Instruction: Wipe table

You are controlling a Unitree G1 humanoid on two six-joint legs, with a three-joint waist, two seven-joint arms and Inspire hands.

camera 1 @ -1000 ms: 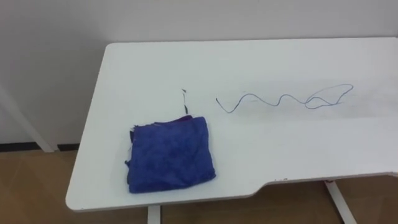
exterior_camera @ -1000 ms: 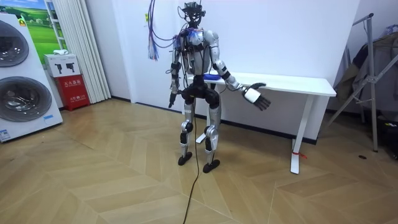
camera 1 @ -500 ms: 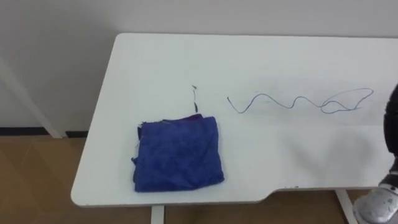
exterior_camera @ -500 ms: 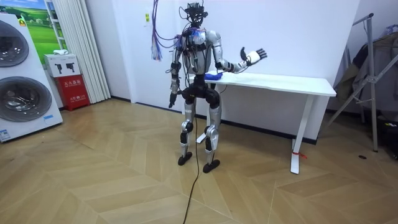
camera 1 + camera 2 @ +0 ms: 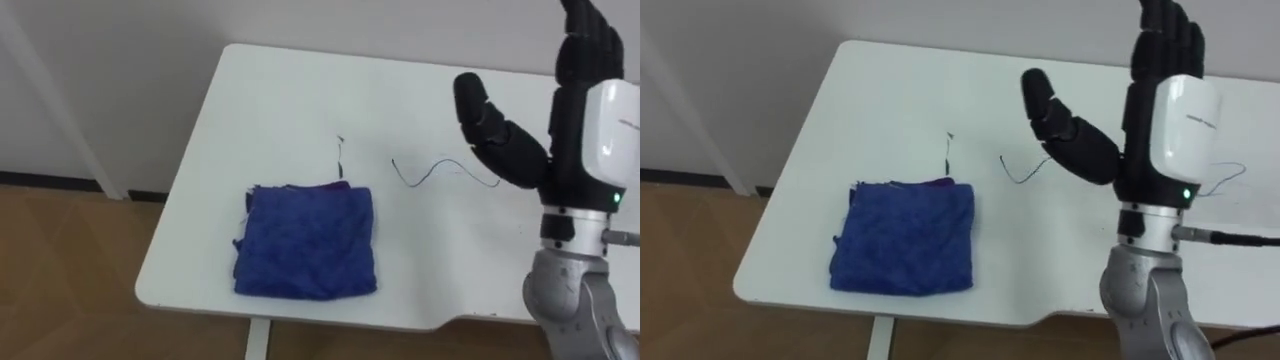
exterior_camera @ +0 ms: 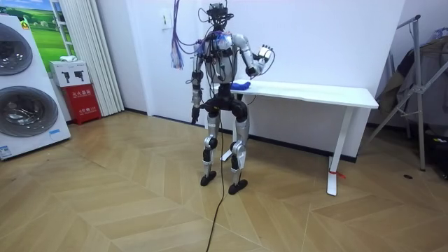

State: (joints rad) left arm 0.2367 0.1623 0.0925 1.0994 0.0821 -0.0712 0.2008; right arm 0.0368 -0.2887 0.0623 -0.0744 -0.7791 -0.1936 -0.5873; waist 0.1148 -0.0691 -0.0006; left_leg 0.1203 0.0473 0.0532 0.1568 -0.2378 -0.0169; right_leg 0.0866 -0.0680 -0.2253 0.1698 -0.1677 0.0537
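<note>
A folded blue cloth (image 5: pixel 308 242) (image 5: pixel 905 250) lies near the front left corner of the white table (image 5: pixel 270 90) (image 6: pixel 315 91). To its right a thin wavy pen line (image 5: pixel 440 172) runs across the tabletop, and a short dark mark (image 5: pixel 340 150) sits just behind the cloth. My right hand (image 5: pixel 590 110) (image 5: pixel 1165 110) is raised above the table's right part, open with fingers straight up and thumb spread, holding nothing. It hides the far end of the pen line. My left hand (image 6: pixel 194 115) hangs at my side.
I stand at the table's left end, facing the white wall. Wooden floor (image 5: pixel 70 270) lies left of the table. Washing machines (image 6: pixel 21 91) and a red box (image 6: pixel 82 101) stand at the room view's left, a metal rack (image 6: pixel 420 84) at its right.
My right arm swung up from low beside the table to a raised pose above the tabletop, hand open. The eye view shifted; the cloth has stayed in place.
</note>
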